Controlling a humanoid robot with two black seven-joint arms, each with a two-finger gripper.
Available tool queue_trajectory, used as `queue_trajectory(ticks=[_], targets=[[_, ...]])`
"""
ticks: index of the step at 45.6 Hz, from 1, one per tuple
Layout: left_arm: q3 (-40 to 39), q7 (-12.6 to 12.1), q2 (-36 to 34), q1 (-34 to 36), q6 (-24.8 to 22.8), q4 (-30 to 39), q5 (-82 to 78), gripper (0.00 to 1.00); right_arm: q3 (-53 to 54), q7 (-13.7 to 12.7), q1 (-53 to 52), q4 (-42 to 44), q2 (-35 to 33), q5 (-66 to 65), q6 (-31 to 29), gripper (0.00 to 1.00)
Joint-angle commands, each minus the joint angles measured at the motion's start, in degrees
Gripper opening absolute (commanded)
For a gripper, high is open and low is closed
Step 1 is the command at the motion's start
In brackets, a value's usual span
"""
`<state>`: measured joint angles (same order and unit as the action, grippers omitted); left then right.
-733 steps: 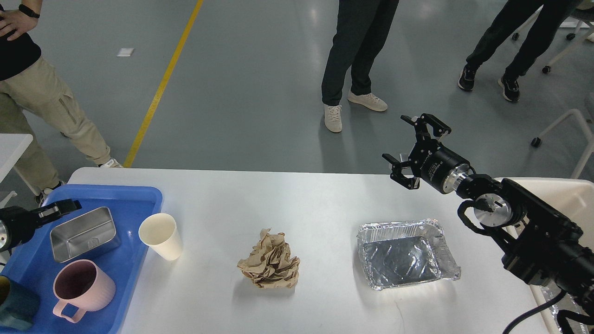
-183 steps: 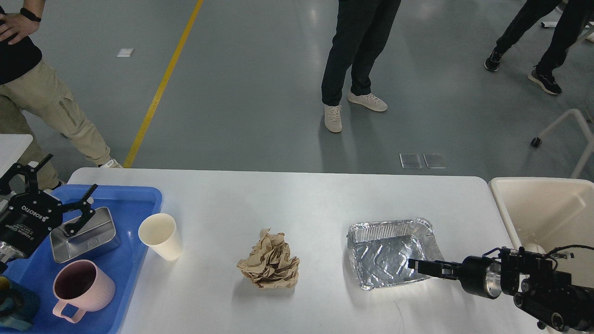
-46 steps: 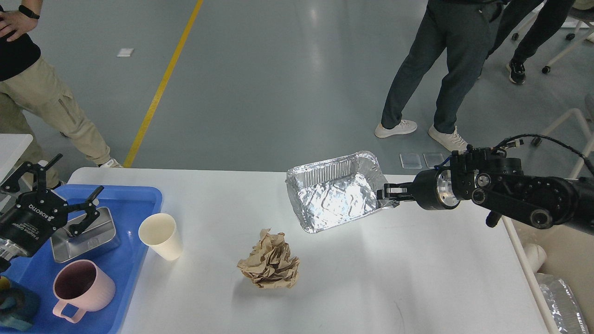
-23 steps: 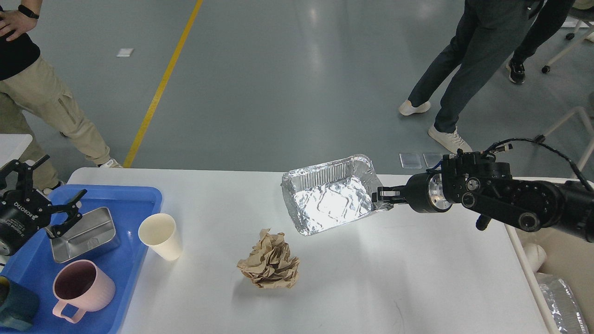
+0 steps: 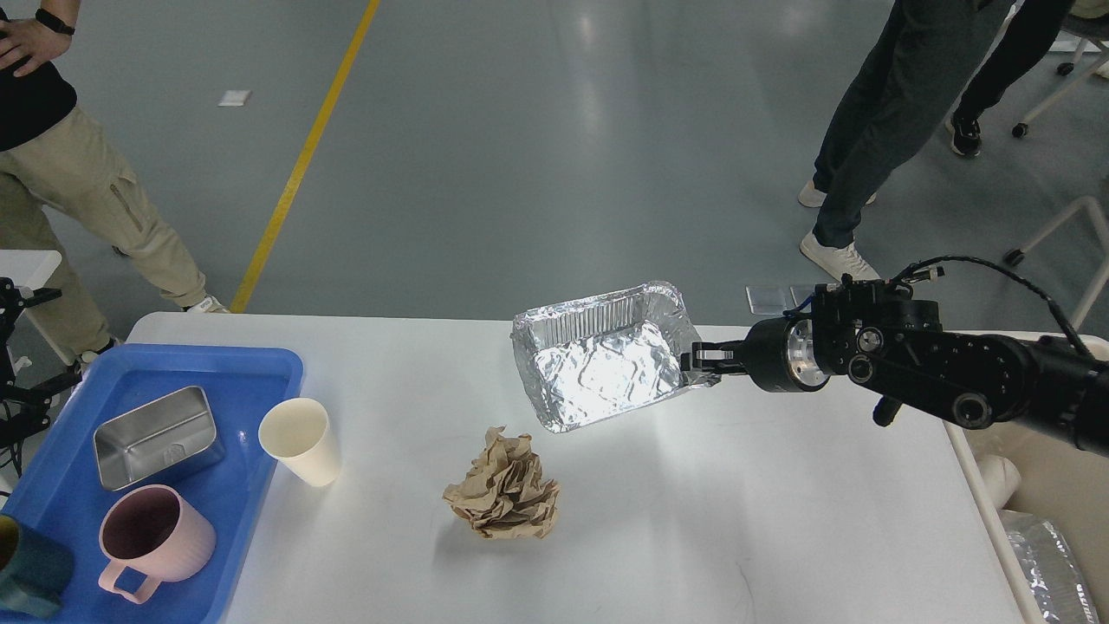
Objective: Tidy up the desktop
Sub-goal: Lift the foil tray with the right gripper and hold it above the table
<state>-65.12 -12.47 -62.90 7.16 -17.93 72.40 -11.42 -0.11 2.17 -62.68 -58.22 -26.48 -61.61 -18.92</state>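
Note:
The white desktop (image 5: 693, 520) fills the lower half of the head view. My right gripper (image 5: 702, 360) is shut on the right rim of a crinkled foil tray (image 5: 598, 364). It holds the tray tilted in the air over the table's far middle, with the open side facing me. A crumpled brown paper ball (image 5: 504, 498) lies on the table below and left of the tray. A cream paper cup (image 5: 303, 440) stands upright beside the blue tray (image 5: 208, 357). My left gripper (image 5: 61, 336) shows only at the left edge, its fingers spread and holding nothing.
The blue tray holds a steel box (image 5: 156, 438), a pink mug (image 5: 152, 537) and a dark teal cup (image 5: 30, 576). A beige bin (image 5: 1048, 494) stands off the table's right end with foil scrap inside. People stand beyond the far edge and at the left.
My right gripper has carried the foil tray a little further left, after lifting it off the table. My left gripper has drawn back from over the steel box to the left edge.

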Motion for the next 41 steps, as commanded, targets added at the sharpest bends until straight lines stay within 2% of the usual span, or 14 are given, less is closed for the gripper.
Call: queue_trajectory(ticks=[1, 12, 17, 27, 31, 32, 34, 41], targets=[[0.4, 0.0, -5.6, -0.7, 0.8, 5.0, -7.9, 0.97, 0.7, 0.1, -0.4, 0.7, 1.7, 0.0, 0.0, 0.00], [1.1, 0.3, -11.9, -2.9, 0.7, 14.0, -23.9, 0.97, 1.7, 0.1, -1.2, 0.8, 2.1, 0.0, -0.1, 0.00], [1.1, 0.3, -11.9, -3.0, 0.7, 14.9, -30.5, 0.97, 1.9, 0.1, -1.1, 0.7, 1.8, 0.1, -0.1, 0.00], [1.0, 0.9, -13.2, -3.8, 0.7, 15.7, -31.2, 0.97, 2.0, 0.6, -0.9, 0.6, 0.8, 0.3, -0.1, 0.00], [0.4, 2.6, -14.6, -3.8, 0.5, 16.2, -31.2, 0.97, 2.1, 0.6, -0.6, 0.6, 0.8, 0.3, 0.0, 0.00], [-0.1, 4.3, -14.7, -3.7, 0.5, 16.2, -31.2, 0.97, 2.4, 0.6, -0.5, 0.6, 0.8, 0.3, 0.0, 0.00], [-0.3, 5.5, -14.7, -3.7, 0.5, 16.2, -31.1, 0.97, 2.6, 0.6, -0.3, 0.7, 0.9, 0.3, 0.0, 0.00], [-0.4, 6.3, -14.6, -3.7, -0.2, 15.7, -30.9, 0.97, 2.7, 0.6, -0.1, 0.7, 0.9, 0.2, 0.0, 0.00]])
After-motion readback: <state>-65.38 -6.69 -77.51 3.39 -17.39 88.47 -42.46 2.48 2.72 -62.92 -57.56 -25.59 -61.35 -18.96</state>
